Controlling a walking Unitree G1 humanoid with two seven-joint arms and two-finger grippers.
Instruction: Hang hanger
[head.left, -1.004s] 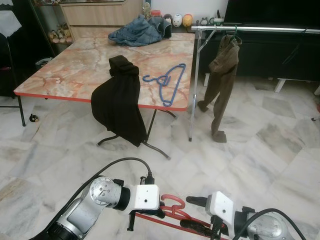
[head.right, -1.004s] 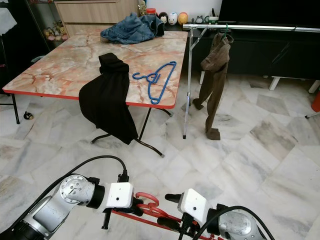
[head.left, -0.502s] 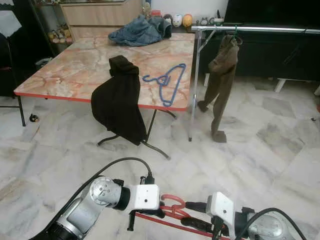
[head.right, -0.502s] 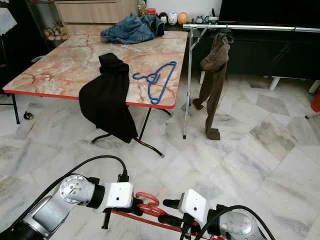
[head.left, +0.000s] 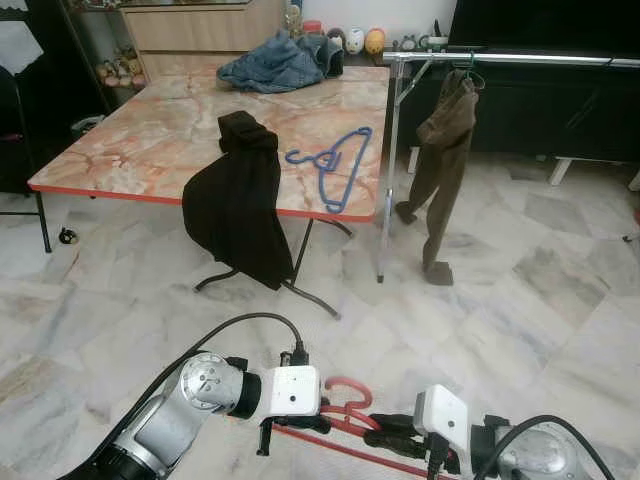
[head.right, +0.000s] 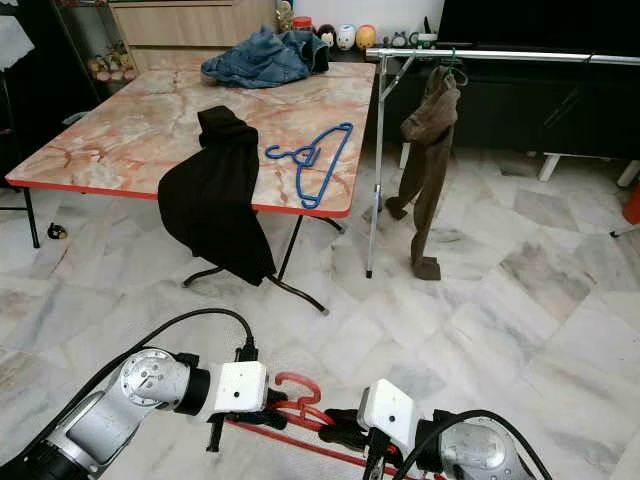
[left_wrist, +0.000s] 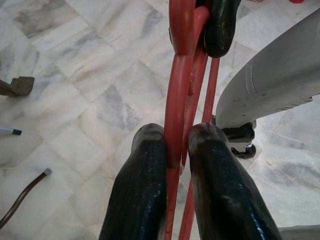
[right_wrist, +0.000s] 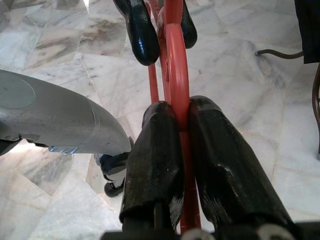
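Left eye: red hanger (head.left: 345, 412) low above the floor, left gripper (head.left: 322, 422) and right gripper (head.left: 375, 432) both on it. Right eye: metal rack (head.right: 480, 55) to the right of the table (head.right: 120, 125). Wrist views: each gripper's fingers (left_wrist: 145, 190) pinching red hanger.

Both silver arms reach low in front of the body, wrists turned inward so the two grippers face each other. The left gripper (head.left: 322, 421) has its black fingers (left_wrist: 145, 185) clamped tight; the right gripper (head.left: 372, 430) likewise pinches, its fingers (right_wrist: 155, 150) pressed together
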